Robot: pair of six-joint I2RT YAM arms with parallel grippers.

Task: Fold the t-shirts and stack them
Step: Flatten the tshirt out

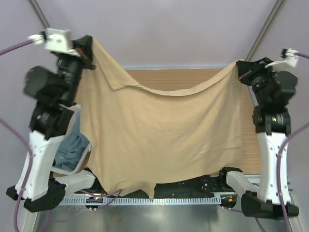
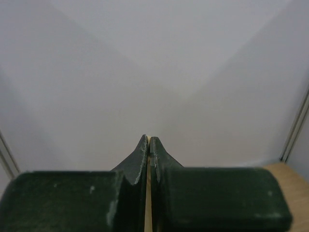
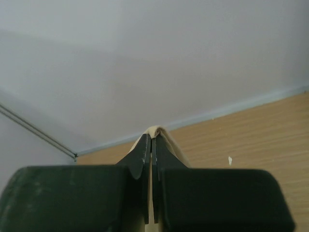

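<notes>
At eight o'clock your left arm [image 1: 46,130] half hides a basket [image 1: 86,153] holding the grey-blue shirt [image 1: 72,145]. The tan shirt [image 1: 159,130] hangs curtaining the surface [image 1: 164,77], pinched by left jaws at ten, right jaws at two; both wrist views show a bit of it.

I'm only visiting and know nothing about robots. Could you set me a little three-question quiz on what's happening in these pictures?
1. True or false: the plain tan-beige cloth t-shirt lies flat on the wooden table.
2. Of the left pincer and the right pincer, which grips the shirt? A) left only B) right only C) both
3. Fill in: the bundled cloth at the table's left side is ___ in colour.

Key: 1 false, it hangs spread in the air between the two arms. 2 C, each is shut on an upper corner. 3 grey-blue.
</notes>
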